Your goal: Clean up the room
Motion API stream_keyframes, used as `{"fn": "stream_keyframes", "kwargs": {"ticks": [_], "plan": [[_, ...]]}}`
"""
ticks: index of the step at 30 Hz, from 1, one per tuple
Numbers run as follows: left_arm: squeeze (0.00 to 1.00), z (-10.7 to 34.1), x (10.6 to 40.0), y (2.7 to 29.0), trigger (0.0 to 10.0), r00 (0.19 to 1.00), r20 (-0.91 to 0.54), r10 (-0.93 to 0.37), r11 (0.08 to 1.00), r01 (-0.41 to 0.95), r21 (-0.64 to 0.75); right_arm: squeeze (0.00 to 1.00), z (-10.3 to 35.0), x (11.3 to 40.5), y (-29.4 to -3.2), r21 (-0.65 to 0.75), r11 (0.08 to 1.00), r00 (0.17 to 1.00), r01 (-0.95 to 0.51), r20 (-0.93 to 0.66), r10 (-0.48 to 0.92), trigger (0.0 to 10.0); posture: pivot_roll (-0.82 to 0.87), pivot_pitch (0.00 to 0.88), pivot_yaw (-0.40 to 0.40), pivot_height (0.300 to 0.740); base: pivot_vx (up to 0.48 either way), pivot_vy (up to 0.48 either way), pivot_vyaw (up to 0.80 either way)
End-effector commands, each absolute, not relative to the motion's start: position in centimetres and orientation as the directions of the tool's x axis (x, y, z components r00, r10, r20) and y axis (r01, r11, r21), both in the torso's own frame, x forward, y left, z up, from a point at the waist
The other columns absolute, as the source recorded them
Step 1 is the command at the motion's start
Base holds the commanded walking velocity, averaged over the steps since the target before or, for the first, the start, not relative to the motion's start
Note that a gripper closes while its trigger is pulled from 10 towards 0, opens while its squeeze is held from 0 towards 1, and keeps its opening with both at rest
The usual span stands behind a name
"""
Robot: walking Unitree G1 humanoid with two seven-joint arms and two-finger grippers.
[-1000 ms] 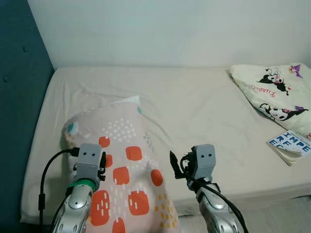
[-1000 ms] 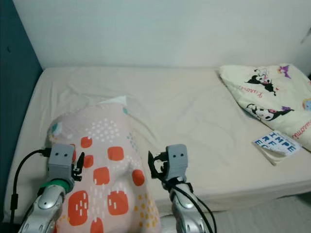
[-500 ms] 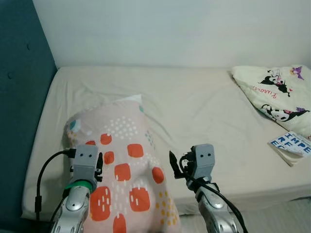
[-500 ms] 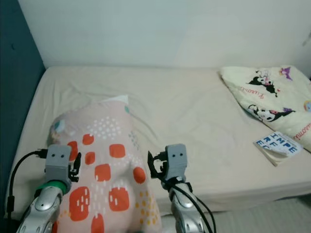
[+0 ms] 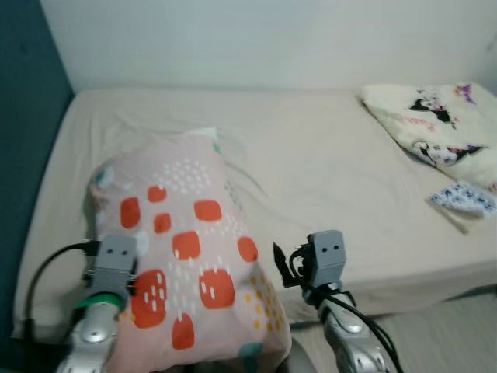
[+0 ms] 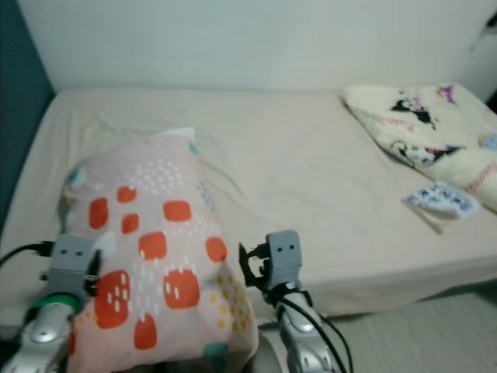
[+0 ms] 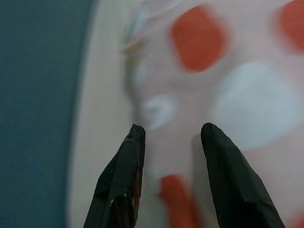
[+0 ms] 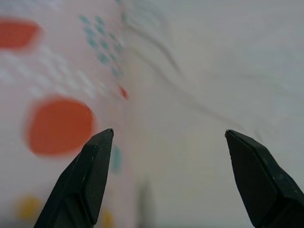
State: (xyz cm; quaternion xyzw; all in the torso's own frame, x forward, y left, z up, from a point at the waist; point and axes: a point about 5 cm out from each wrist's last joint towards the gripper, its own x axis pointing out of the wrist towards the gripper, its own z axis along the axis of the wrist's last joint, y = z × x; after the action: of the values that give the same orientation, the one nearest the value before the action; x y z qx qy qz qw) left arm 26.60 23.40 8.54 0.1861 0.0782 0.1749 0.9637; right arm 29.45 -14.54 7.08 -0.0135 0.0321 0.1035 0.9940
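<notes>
A pink pillow (image 5: 182, 249) with orange squares lies on the near left part of the bed (image 5: 326, 163), its lower end hanging over the front edge. My left gripper (image 7: 172, 133) is open beside the pillow's left edge, with the pillow's fabric just beyond the fingers (image 7: 124, 166). Its grey wrist block (image 5: 110, 260) sits low at the pillow's left side. My right gripper (image 8: 169, 135) is open to the right of the pillow, near the bed's front edge, holding nothing. Its black fingers (image 5: 278, 263) point toward the pillow.
A white blanket (image 5: 431, 128) with cartoon prints is bunched at the bed's right end, and a blue-and-white booklet (image 5: 464, 200) lies next to it. A teal wall (image 5: 23, 116) borders the bed on the left. Pale floor (image 5: 435, 334) shows at the lower right.
The whole picture has shifted and blurred, so the camera has moved. My left arm now sits lower and further left against the pillow. The right arm has also moved lower.
</notes>
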Motion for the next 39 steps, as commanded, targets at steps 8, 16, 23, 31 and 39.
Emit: {"fn": "stream_keyframes", "kwargs": {"ticks": [8, 16, 23, 31, 39], "plan": [[0.00, 7.5, 24.7, 25.3, 10.0, 0.817, -0.123, 0.564, 0.780, -0.478, 0.404, 0.00, 6.5, 29.2, -14.9, -0.028, 0.978, 0.974, -0.205, -0.103, 0.201, 10.0, 0.02, 0.155, -0.045, 0.555, 0.000, 0.000, 0.00], [0.00, 6.0, 23.1, 24.5, 10.0, 0.756, -0.232, 0.612, 0.774, -0.512, 0.372, 0.00, 6.6, 28.9, -14.3, -0.017, 0.957, 0.952, -0.290, -0.105, 0.287, 10.0, 0.03, 0.178, -0.055, 0.525, 0.000, 0.000, 0.00], [0.00, 5.2, 22.1, 23.6, 10.0, 0.720, -0.397, 0.569, 0.820, -0.528, 0.219, 0.00, 7.4, 27.5, -11.2, -0.004, 0.793, 0.786, -0.609, -0.138, 0.602, 10.0, 0.03, 0.206, -0.066, 0.525, 0.000, 0.000, 0.00], [0.00, 6.4, 23.9, 23.5, 10.0, 0.776, -0.435, 0.457, 0.850, -0.525, -0.043, 0.00, 7.5, 27.6, -7.4, 0.004, 0.662, 0.652, -0.750, -0.163, 0.740, 10.0, 0.04, 0.221, -0.076, 0.525, 0.000, 0.000, 0.00], [0.00, 10.4, 28.2, 24.2, 10.0, 0.911, -0.275, 0.306, 0.865, -0.387, -0.318, 0.00, 8.8, 29.3, -2.5, 0.147, 0.602, 0.591, -0.785, -0.114, 0.798, 10.0, 0.04, 0.223, -0.100, 0.525, 0.000, 0.000, 0.00]]}}
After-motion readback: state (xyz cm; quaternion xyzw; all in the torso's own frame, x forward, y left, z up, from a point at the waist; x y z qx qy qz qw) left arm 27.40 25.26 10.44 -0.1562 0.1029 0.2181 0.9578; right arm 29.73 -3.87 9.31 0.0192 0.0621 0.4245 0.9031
